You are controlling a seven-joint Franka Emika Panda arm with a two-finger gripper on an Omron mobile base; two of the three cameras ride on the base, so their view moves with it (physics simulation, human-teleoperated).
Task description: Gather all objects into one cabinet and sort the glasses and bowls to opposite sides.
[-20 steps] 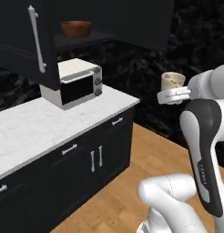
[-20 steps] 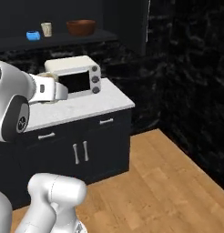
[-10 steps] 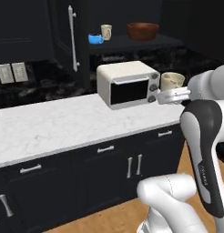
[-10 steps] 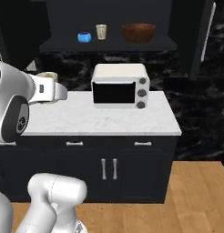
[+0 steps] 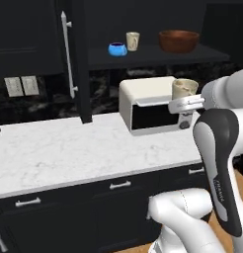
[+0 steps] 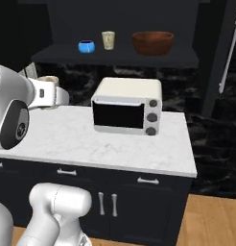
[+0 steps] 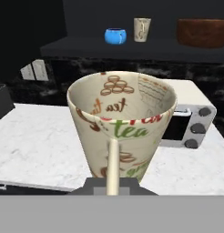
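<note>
My gripper [image 5: 184, 103] is shut on a beige cup [image 5: 184, 88] printed with "tea", held upright above the counter's right end, in front of the oven. In the hand view this cup [image 7: 122, 125] is close and looks empty. From the right base view, the held cup [image 6: 49, 81] sits mostly hidden behind my gripper [image 6: 47, 92]. On the cabinet shelf [image 5: 153, 57] stand a blue bowl [image 5: 117, 49], a second beige cup [image 5: 133, 41] beside it, and a large brown bowl [image 5: 179, 41] further right. The cabinet door [image 5: 78, 59] stands open at the shelf's left.
A white toaster oven [image 5: 152, 106] stands on the marble counter [image 5: 69, 148] under the shelf. Wall outlets [image 5: 22, 85] are at the left. Black drawers and doors with silver pulls [image 6: 106, 203] run below the counter. Another door's long handle [image 6: 229, 53] is at the right.
The whole picture has shifted as the base moved: the counter, oven and shelf now face the cameras squarely. The cup stays in my shut gripper.
</note>
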